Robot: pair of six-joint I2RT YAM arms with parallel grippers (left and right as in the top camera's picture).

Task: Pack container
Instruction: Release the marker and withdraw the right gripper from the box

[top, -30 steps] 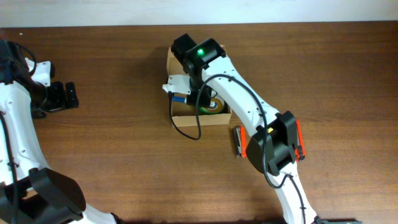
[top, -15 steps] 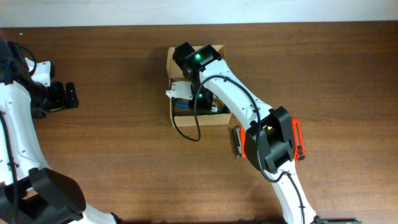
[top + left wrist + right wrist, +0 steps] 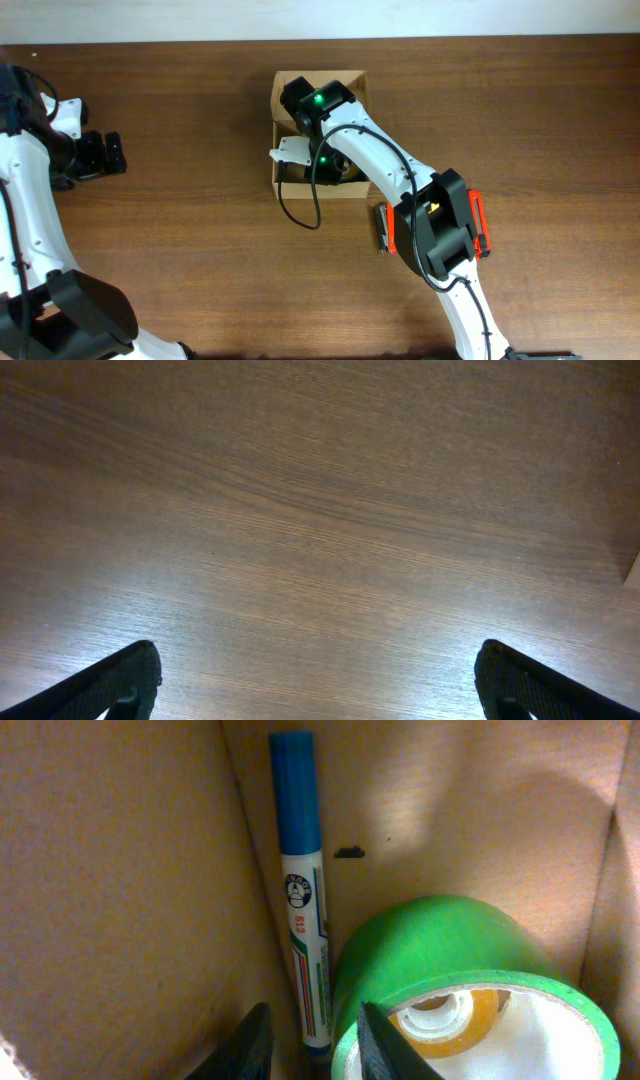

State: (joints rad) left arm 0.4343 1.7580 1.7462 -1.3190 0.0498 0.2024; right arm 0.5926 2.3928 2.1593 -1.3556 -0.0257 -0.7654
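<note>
The container (image 3: 276, 110) is a brown cardboard box standing open at the table's back centre. My right gripper (image 3: 318, 168) reaches down into it. In the right wrist view its fingers (image 3: 312, 1042) are slightly apart, straddling the lower end of a blue-capped marker (image 3: 298, 850) without touching it. The marker leans against the box wall (image 3: 120, 890). Beside it stands a green tape roll (image 3: 440, 955) with a yellow roll (image 3: 447, 1023) inside it. My left gripper (image 3: 108, 152) is open and empty over bare wood at the far left (image 3: 320, 682).
A dark slender object (image 3: 380, 226) lies on the table just right of the box's front, by my right arm. The brown wooden table (image 3: 180, 250) spreads around the box. A pale wall edge runs along the back.
My right gripper has moved slightly toward the front and lowered deeper into the box with the marker. The marker now rests against the wall. The left arm has not moved.
</note>
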